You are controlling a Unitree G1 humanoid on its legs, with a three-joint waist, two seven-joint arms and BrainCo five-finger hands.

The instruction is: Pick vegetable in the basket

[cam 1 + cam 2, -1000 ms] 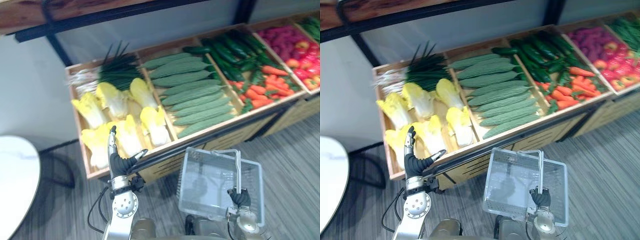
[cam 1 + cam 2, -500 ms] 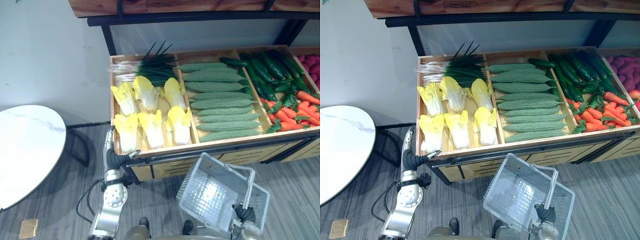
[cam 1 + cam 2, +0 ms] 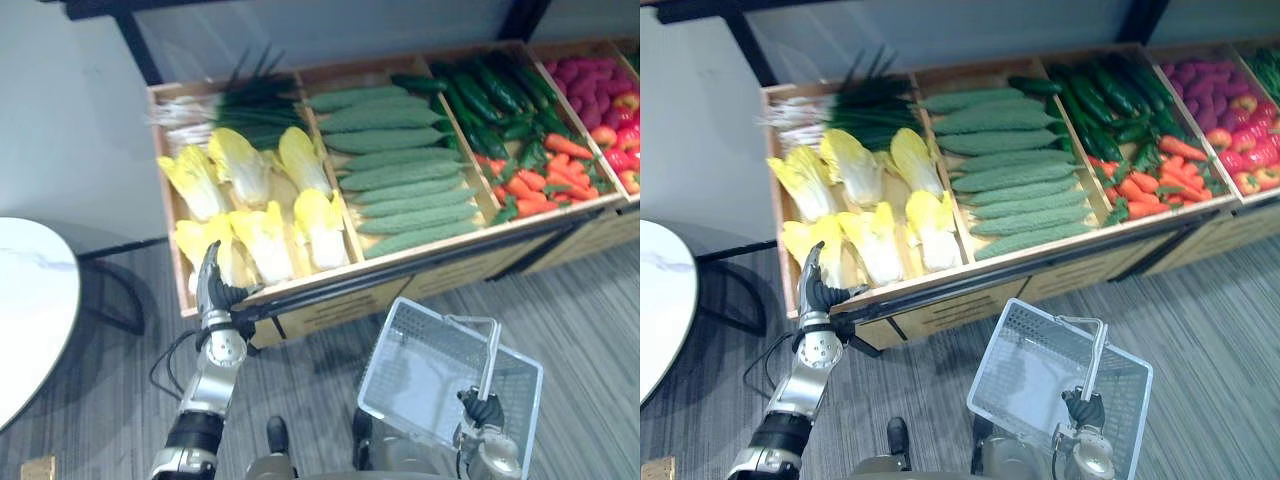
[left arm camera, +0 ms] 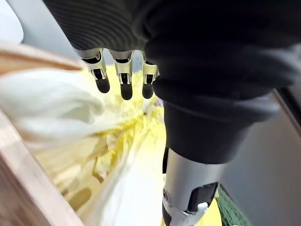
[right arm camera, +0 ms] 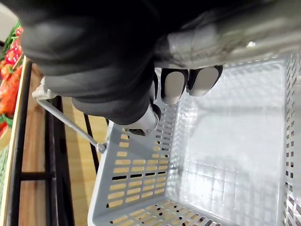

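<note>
Now left hand (image 3: 210, 285), fingers (image 4: 121, 87) straight, tops the crate rim (image 3: 310, 281) by cabbages (image 3: 265, 240); right hand (image 3: 483, 410) grips basket handle (image 3: 490, 355).

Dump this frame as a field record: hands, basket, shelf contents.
left hand: fingers straight, at the front edge of the cabbage bin, by the front-left cabbage; contact unclear
right hand: curled round the basket handle
basket: empty, held in front of the shelf
shelf, robot's left to right: cabbages with scallions, ridged green gourds, cucumbers with carrots
</note>
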